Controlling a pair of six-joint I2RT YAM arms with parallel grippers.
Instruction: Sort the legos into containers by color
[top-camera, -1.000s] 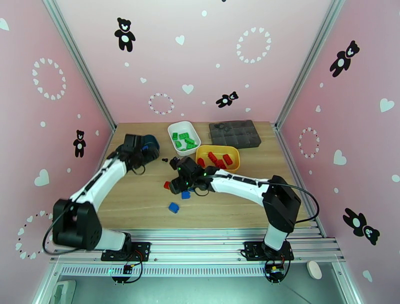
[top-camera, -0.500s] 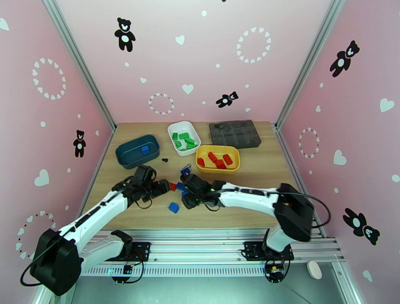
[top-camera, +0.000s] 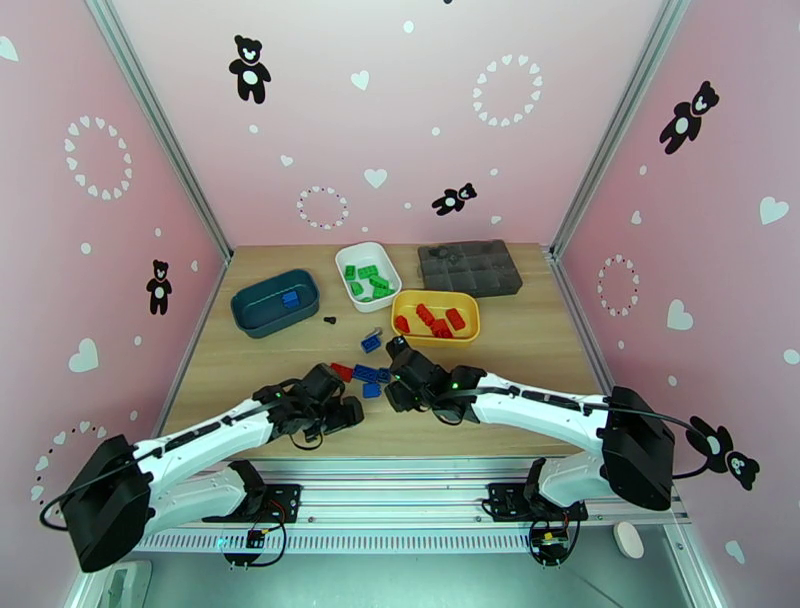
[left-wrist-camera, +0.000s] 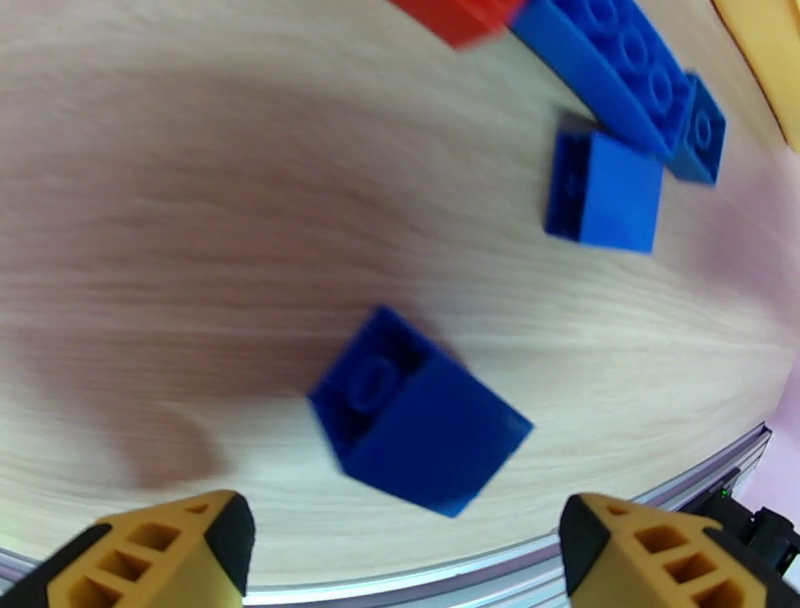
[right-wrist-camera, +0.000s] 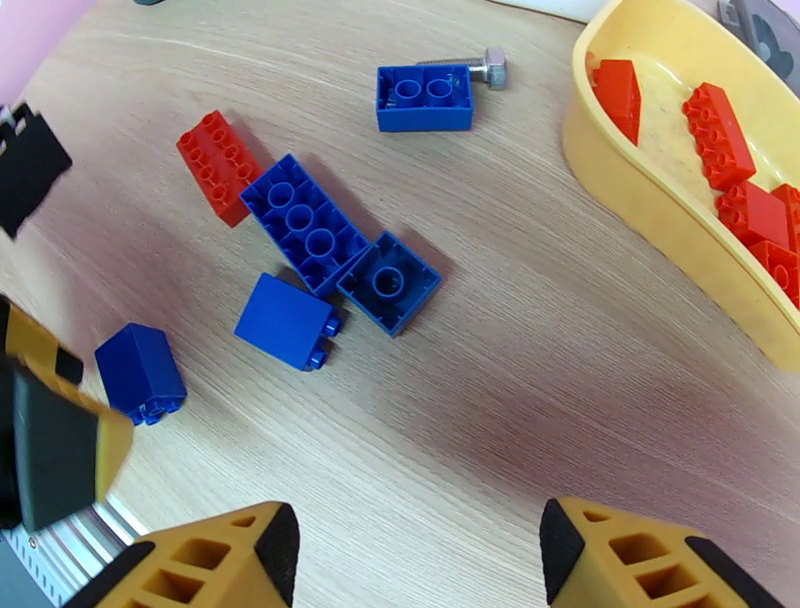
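Note:
Loose legos lie mid-table: a long blue brick (right-wrist-camera: 305, 222), three small blue ones (right-wrist-camera: 390, 282) (right-wrist-camera: 285, 322) (right-wrist-camera: 425, 98) and a red brick (right-wrist-camera: 215, 165). Another blue brick (left-wrist-camera: 420, 410) lies tilted on the wood just ahead of my left gripper (left-wrist-camera: 405, 545) (top-camera: 348, 412), which is open and not touching it. My right gripper (right-wrist-camera: 415, 550) (top-camera: 392, 392) hovers open over bare wood, nothing between its fingers. The yellow container (top-camera: 435, 316) holds red bricks, the white one (top-camera: 345, 255) green bricks, and the teal one (top-camera: 250, 310) a blue brick.
A dark grey organizer box (top-camera: 470, 267) stands at the back right. A silver screw (right-wrist-camera: 470, 65) touches the far blue brick, and a black screw (top-camera: 329, 320) lies near the teal tray. The left gripper's finger (right-wrist-camera: 50, 440) shows close at the right wrist view's left edge.
My left arm swung from the teal tray down to the front blue brick. My right gripper moved mainly to the right. Both jaws widened slightly.

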